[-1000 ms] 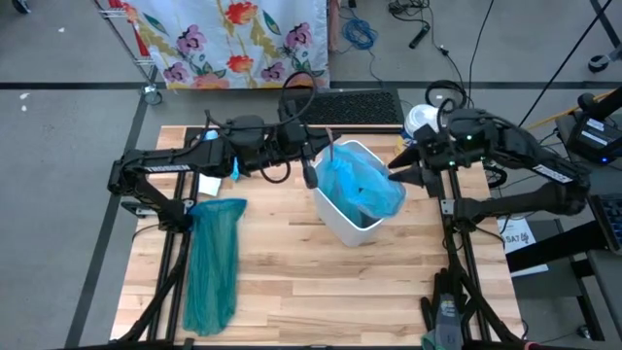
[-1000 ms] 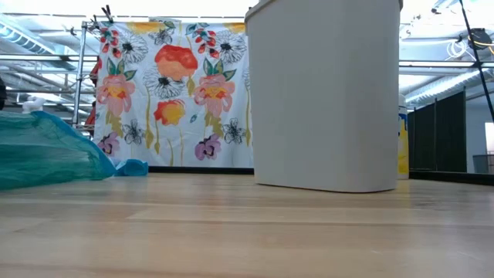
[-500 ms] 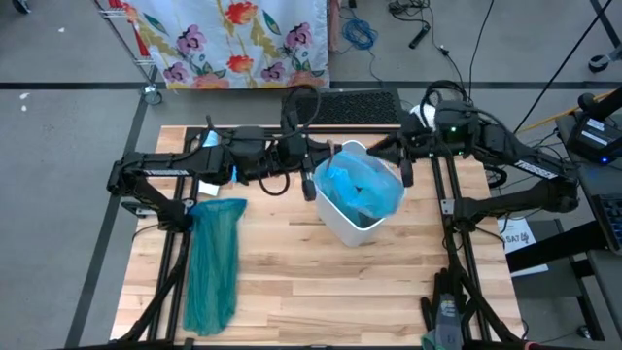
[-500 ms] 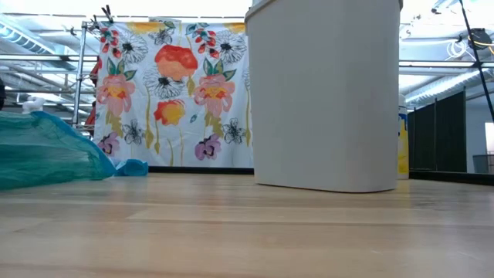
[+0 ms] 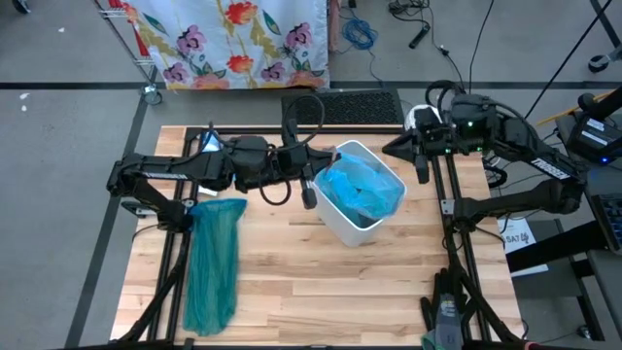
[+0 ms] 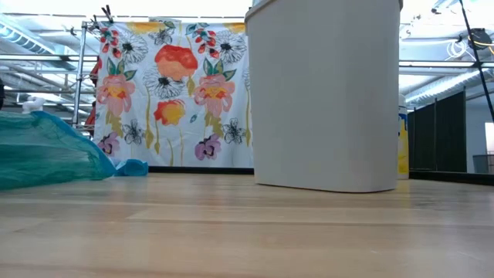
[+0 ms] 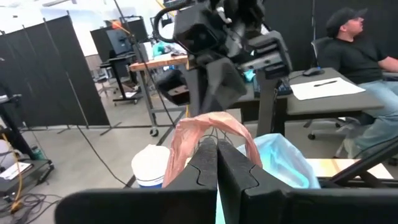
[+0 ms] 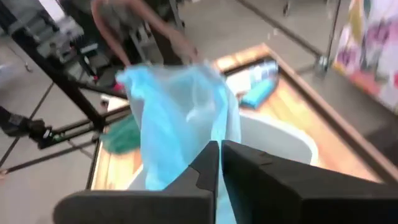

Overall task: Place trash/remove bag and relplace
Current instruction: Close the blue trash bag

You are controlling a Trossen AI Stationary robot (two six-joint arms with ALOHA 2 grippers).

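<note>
A white bin stands on the wooden table, right of its middle, and fills the low view. The pale blue bag sits crumpled in its mouth. At the bin's left rim is my left gripper, shut, with a pinkish strip of film arching over its tips. My right gripper is at the bin's right, shut, clear of the bag. The trash is out of view. My left gripper has the pinkish film rising from its shut fingertips and looping over them. Whether this film is part of the bag, I cannot tell. My right gripper holds nothing between its two fingers, coming from the table's right side. The bag lies beyond the fingertips, in the bin.
A darker teal bag lies flat along the table's left part, also in the low view. A white tub stands at the far right corner. People sit and stand beyond the table.
My right gripper has shut. It first swung toward the bin's far rim, then drew back toward the table's right edge. My left gripper has gone a little toward the near edge along the bin's left rim. The bag now lies flatter across the bin's mouth.
</note>
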